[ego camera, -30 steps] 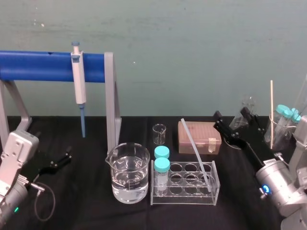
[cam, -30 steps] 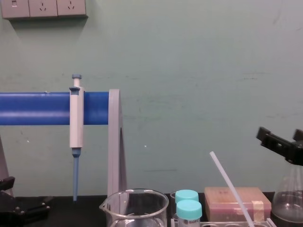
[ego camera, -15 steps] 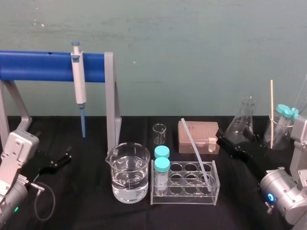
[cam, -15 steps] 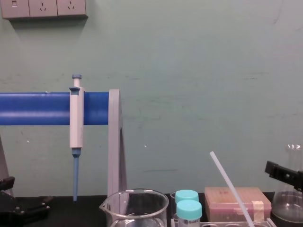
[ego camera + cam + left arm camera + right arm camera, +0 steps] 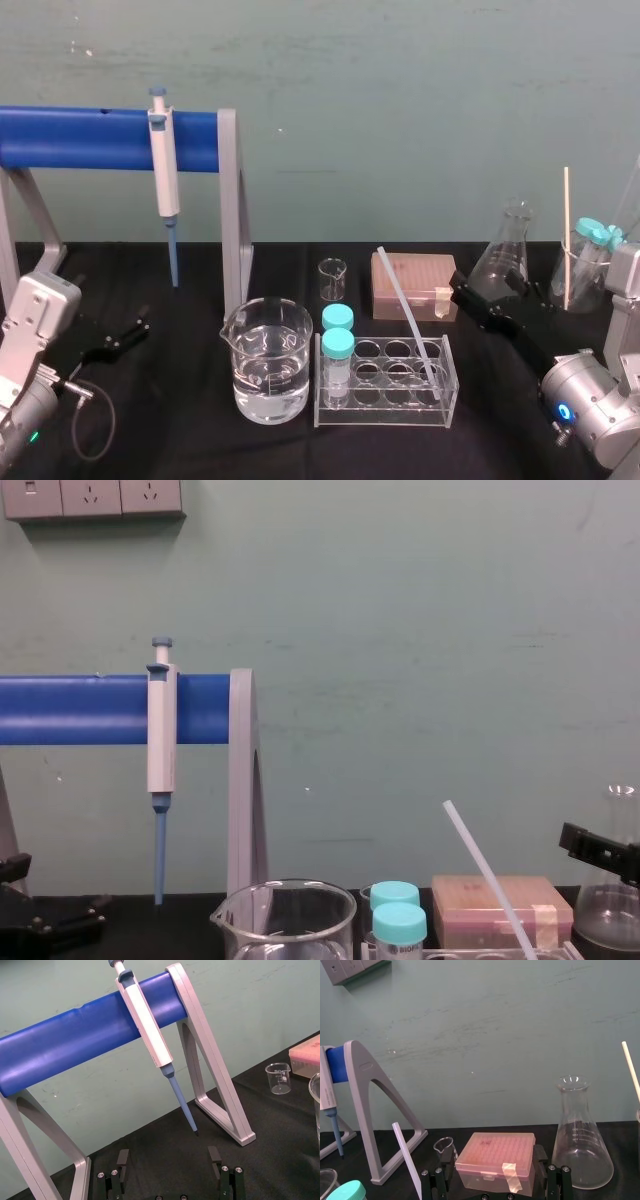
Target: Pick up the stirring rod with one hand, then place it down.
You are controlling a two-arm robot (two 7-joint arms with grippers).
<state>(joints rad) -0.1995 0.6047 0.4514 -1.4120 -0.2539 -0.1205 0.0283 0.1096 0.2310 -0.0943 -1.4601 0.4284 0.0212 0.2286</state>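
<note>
The stirring rod [image 5: 404, 308] is a thin translucent whitish rod. It leans tilted in the clear tube rack [image 5: 440, 395], its top end toward the pink box; it also shows in the chest view [image 5: 488, 872] and the right wrist view [image 5: 408, 1161]. My right gripper [image 5: 468, 296] hangs open just right of the pink box, apart from the stirring rod, with nothing between its fingers [image 5: 438, 1184]. My left gripper [image 5: 122, 336] rests open and empty low at the left, its fingers [image 5: 121, 1161] facing the pipette stand.
A blue-and-white pipette [image 5: 164, 180] hangs on the blue stand [image 5: 90, 138]. A water-filled beaker [image 5: 267, 362], a small beaker [image 5: 332, 279], two teal-capped tubes [image 5: 338, 350], the pink box [image 5: 414, 284], a conical flask [image 5: 506, 250] and a thin beige stick [image 5: 566, 238] crowd the black table.
Over the last second my right gripper has dropped lower and drawn back, uncovering the conical flask; in the last half second it has barely moved. The stirring rod and left arm stayed still.
</note>
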